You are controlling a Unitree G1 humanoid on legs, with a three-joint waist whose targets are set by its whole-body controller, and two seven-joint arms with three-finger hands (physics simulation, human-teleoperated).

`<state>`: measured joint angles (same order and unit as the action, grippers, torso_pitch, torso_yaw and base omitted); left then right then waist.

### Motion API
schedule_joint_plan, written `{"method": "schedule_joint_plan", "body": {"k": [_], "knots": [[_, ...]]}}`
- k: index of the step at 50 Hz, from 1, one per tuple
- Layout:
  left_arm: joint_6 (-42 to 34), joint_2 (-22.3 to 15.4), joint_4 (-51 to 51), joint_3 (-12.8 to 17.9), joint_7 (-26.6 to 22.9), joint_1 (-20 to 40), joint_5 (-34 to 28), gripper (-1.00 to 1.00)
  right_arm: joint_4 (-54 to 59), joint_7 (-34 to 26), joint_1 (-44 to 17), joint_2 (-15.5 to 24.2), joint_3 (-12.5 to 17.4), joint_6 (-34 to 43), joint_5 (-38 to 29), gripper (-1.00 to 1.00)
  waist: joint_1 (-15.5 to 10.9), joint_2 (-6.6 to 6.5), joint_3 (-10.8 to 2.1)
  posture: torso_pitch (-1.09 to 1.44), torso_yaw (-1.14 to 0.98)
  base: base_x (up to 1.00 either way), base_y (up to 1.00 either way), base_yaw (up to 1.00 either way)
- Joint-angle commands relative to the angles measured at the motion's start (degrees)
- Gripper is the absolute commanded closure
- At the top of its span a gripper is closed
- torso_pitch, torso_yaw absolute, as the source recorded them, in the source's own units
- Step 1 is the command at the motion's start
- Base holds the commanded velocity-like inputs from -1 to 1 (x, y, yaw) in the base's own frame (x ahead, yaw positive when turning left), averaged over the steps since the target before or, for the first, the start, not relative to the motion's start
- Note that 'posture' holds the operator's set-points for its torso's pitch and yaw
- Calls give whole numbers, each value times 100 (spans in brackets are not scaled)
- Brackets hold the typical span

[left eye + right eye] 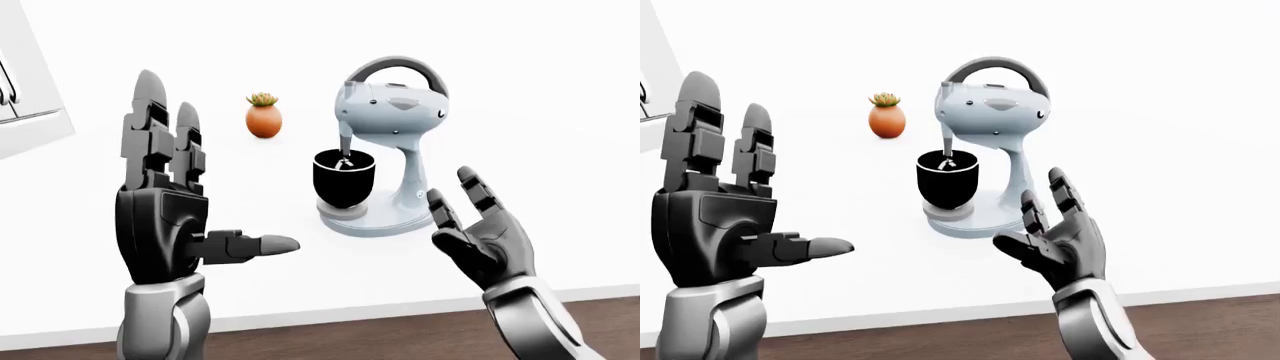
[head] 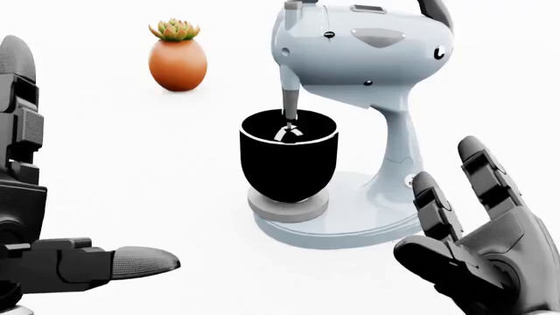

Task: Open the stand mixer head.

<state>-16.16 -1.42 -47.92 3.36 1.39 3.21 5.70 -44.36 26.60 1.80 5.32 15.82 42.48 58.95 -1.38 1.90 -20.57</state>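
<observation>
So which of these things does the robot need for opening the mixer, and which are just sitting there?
Needed for the job:
stand mixer
mixer head, down over the bowl
left hand, open
right hand, open, nearest the mixer

Just sitting there:
black bowl under the head
little plant in an orange pot

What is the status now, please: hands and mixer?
Both hands open, empty: left hand, right hand. Stand mixer head down, beater in black bowl. Nothing blocks the path; potted succulent stands apart.
</observation>
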Motion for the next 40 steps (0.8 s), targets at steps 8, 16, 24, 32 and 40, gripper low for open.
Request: {"method": "schedule_joint_plan", "body": {"k": [8,16,24,32,40], "knots": [[106,-8,-104,-4,-6,117,-5,-100,-6,-45,-199,62,-18,-189,21,-100,0,2,34,-49,0,0,0,0],[118,-4,-104,-6,-7,103,-5,-100,66,-54,-217,50,-52,-201,-21,-100,-4,2,35,-49,0,0,0,0],[123,1,-107,-16,-8,89,-6,-100,201,-112,-294,50,-95,-254,-130,-100,-5,-1,34,-49,0,0,0,0],[136,4,-102,-16,-12,71,-1,-100,373,-214,-360,41,-125,-327,-294,-100,-6,-5,33,-49,0,0,0,0],[108,6,-122,-21,-7,75,9,-100,528,-316,-378,17,-145,-385,-443,-100,-9,-9,32,-49,0,0,0,0]]}}
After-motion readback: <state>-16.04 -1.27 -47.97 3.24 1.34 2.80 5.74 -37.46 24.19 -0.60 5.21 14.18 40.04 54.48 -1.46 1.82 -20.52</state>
